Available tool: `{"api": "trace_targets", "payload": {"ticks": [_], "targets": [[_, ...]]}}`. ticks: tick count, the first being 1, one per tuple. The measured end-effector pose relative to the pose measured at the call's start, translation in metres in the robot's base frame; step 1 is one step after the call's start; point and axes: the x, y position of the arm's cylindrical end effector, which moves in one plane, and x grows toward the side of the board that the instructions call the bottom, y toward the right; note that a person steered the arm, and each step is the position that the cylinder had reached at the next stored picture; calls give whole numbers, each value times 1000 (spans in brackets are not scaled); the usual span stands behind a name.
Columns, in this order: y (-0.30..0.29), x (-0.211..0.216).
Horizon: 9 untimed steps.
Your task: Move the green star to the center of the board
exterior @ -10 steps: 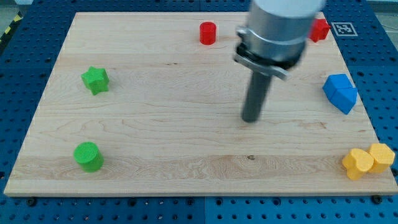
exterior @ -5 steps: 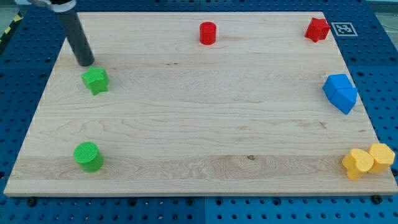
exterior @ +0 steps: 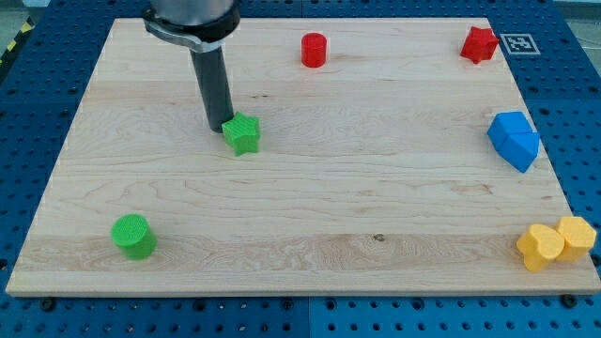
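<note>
The green star (exterior: 242,134) lies just to the view's lower right of my tip (exterior: 219,127), touching it or very nearly so, which puts my tip on the star's upper-left side. The middle of the bench (exterior: 310,202) lies further off in that same lower-right direction from my tip, so star and goal are roughly in line, and a push along that line looks like what the coming move calls for. The star is short of the centre, off to its left and a little toward the view's top. The rod drops from a grey collar at the view's top, leaning slightly, its lower end on the wood. There is no gripper here, only the bare rod, so nothing is spread or pinched. The green cylinder (exterior: 132,236) sits well apart, below and to the left of my tip.
</note>
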Motion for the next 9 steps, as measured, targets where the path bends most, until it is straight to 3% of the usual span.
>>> {"api": "trace_targets", "payload": {"ticks": [1, 3, 5, 6, 8, 9], "targets": [[-31, 2], [27, 10], [-5, 31], [9, 39], [95, 39], [99, 39]]}}
